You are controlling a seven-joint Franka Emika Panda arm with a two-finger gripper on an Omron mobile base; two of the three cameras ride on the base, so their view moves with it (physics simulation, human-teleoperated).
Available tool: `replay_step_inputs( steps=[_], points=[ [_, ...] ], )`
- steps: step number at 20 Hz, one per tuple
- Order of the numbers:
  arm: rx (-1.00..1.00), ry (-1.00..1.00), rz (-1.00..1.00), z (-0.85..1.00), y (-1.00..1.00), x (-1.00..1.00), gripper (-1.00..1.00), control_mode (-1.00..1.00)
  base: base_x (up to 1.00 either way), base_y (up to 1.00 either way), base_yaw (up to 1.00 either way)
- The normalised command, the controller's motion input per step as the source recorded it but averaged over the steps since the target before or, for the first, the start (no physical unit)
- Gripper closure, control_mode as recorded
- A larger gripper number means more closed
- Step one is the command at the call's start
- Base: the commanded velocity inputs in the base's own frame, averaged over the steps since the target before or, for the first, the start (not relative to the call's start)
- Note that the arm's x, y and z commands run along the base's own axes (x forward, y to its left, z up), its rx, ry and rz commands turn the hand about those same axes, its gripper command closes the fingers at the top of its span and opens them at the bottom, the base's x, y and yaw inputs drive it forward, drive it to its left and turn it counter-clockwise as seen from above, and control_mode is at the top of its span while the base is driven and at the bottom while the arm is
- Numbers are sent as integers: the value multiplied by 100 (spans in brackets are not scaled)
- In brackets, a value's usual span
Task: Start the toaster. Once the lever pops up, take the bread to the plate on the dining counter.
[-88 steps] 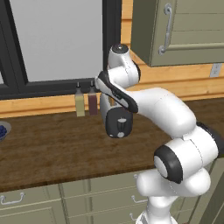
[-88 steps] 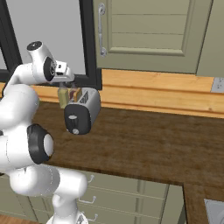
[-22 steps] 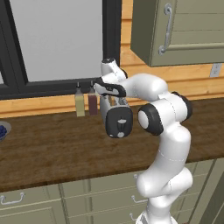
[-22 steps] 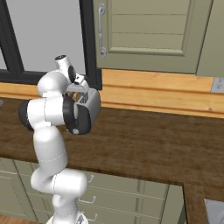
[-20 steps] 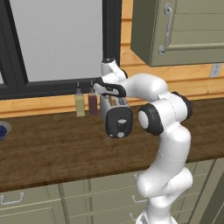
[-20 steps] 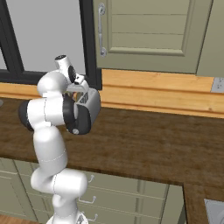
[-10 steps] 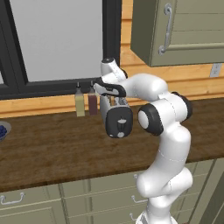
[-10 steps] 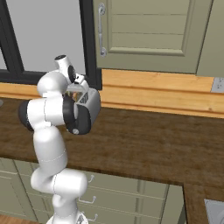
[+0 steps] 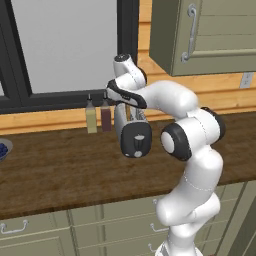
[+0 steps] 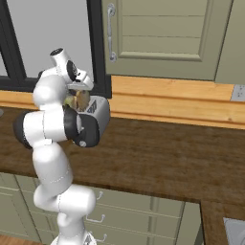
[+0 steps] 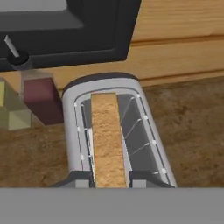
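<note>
Hand view: bread [image 11: 106, 144] inside toaster [image 11: 151, 144]

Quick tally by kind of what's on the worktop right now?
Toaster: 1
Bread slice in toaster slot: 1
Slim bottles, yellow-green and dark red: 2
Blue-filled bowl: 1
Total: 5

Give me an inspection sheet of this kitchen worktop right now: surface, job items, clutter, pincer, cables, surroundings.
Surface: dark wood worktop, green drawer cabinets below.
Job items: toaster stands near the back wall, black end face toward the base; bread stands upright in one slot.
Clutter: two slim bottles left of the toaster; blue-filled bowl at the far left edge.
Pincer: pincer over the toaster, its tips on either side of the bread.
Cables: nothing seen.
Surroundings: dark-framed window, wall cabinet, wood backsplash.
</note>
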Motion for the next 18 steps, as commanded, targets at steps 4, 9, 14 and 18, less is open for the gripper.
replay_step_inputs(
  steps=[4,9,14,18],
  points=[
    [0,-22,0,86,0,-54,100,-100,0,0,0],
    [1,-35,2,31,-23,-91,100,-100,0,0,0],
    [0,-12,8,54,-14,-93,100,-100,0,0,0],
    [7,12,0,63,-24,-44,100,-100,0,0,0]
  ],
)
